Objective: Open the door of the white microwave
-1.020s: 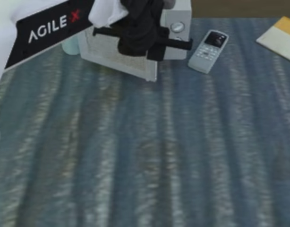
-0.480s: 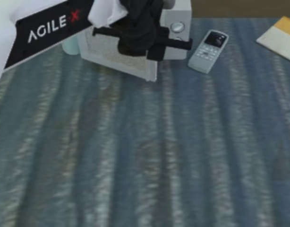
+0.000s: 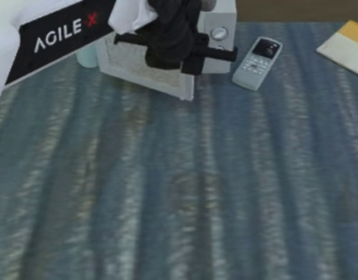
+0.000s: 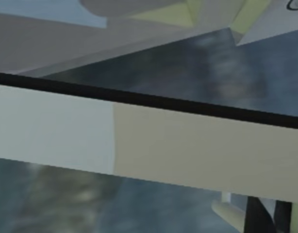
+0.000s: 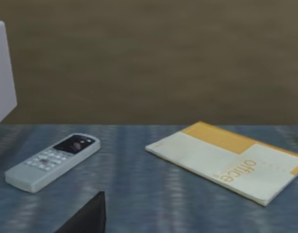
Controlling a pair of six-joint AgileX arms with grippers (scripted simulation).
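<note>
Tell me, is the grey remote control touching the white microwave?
Apart. In the top view, a strip of blue table shows between the remote control and the white microwave; the right wrist view shows this gap too.

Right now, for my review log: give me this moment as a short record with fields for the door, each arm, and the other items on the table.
door state: the door of the white microwave is swung partly open, its free edge angled out toward the table's front
left arm: reaches over the microwave, left claw above the door; grip state unclear
right arm: not seen in the top view
other items: grey remote right of the microwave; booklet at the far right; pale green cylinder left of the microwave
</note>
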